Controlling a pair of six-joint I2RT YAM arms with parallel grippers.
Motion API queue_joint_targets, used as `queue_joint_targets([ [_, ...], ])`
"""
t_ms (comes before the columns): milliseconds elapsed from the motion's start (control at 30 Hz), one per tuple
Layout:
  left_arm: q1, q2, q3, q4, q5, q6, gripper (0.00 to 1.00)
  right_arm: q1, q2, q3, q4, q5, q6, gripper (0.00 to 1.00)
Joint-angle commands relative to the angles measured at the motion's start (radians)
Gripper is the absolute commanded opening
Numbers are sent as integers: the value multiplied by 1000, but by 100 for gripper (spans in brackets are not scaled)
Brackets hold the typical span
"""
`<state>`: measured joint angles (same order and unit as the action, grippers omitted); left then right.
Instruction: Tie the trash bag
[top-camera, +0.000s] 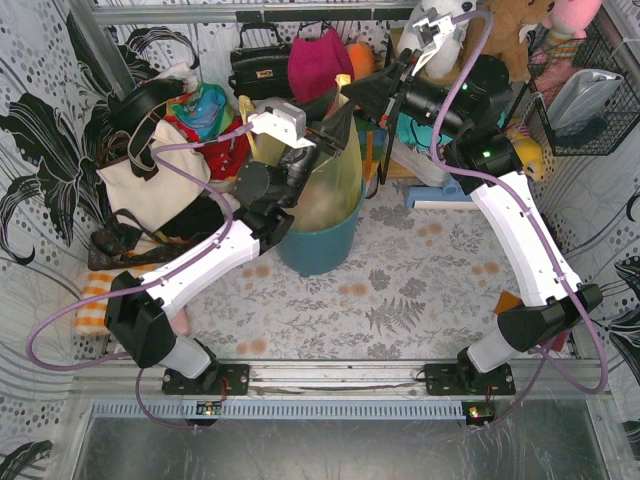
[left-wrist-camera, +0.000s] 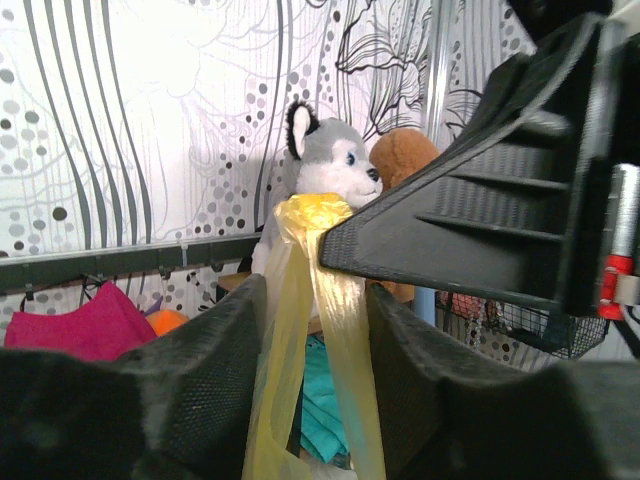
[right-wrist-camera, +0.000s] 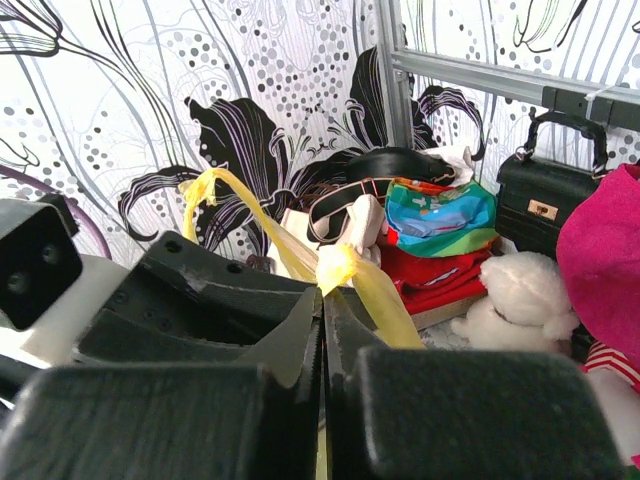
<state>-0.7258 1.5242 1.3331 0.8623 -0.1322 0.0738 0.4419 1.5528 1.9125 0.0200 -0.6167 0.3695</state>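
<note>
The thin, translucent yellow-green plastic trash bag (top-camera: 335, 175) sits in the round teal plastic bin (top-camera: 318, 250), a little toward 11 o'clock from the middle of the grey leaf-patterned table (top-camera: 400, 300). Its top is drawn up above the rim into narrow yellow strips, since that is the only slack I have to knot. My right gripper (right-wrist-camera: 322, 300) reaches in from 2 o'clock with its jaws pressed flat together on a bunched tuft of the bag's lip. The plastic sprouts from the seam between them, and in that wrist view a second strip arcs away toward 10 o'clock. I judge it holds high so the strip is taut and lifted off the bin. My left gripper (left-wrist-camera: 315, 300) comes up from 7 o'clock, jaws narrow but visibly apart, with a strip of the bag running up through the gap to the tuft just above. I cannot tell whether the pads actually press the film. That placement looks meant to guide or catch one end while the other is carried across. The knot seems about midway: I see a gathered tuft, not a cinched crossing. The film looks thin and slippery, so a hard pull could tear it or drag the bag out of the bin.
</note>
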Motion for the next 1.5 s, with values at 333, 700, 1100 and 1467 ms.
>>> queue_joint_targets([
  [333,-1,4,16,95,22,37,0,0,-74,10,11,67,-27,19],
  [700,0,-26,-11,73,90,38,0,0,71,259,-115,28,-88,53],
  [1100,11,-39,-15,57,148,22,0,-2,205,466,-294,-199,-136,56],
  [1467,20,-46,-26,59,137,17,0,-2,87,308,-284,-104,-222,49],
])
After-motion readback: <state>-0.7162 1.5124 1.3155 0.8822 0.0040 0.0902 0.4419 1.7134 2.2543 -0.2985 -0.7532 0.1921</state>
